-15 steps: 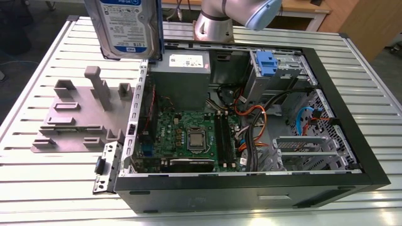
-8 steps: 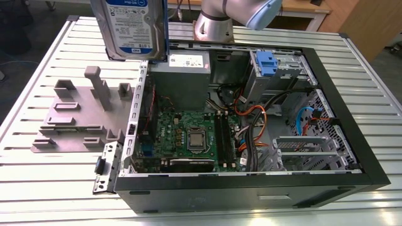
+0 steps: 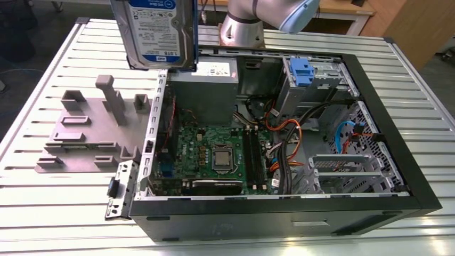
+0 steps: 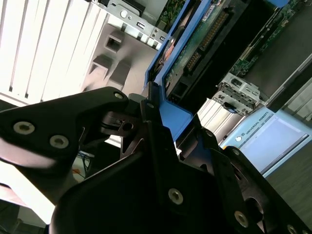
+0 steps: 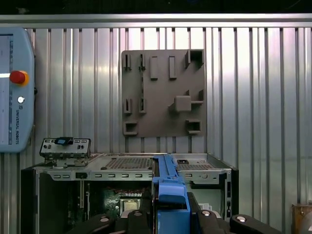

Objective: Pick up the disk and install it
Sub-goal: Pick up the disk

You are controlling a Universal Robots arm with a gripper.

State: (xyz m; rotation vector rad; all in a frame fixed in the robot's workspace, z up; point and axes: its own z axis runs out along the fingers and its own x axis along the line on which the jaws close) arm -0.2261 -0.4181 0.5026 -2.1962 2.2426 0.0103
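The disk [image 3: 160,32] clamped in the claw [image 5: 169,214] carries a blue-and-white label [image 3: 157,42] with small print. Off to one side of the claw, a pendant [image 5: 14,92] bears one line of lettering along its edge.

Disk [image 3: 160,32] aloft near open computer case [image 3: 284,216]

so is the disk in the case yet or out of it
Out. The disk hangs upright in the air over the open computer case, clamped in the gripper, not seated in any bay.
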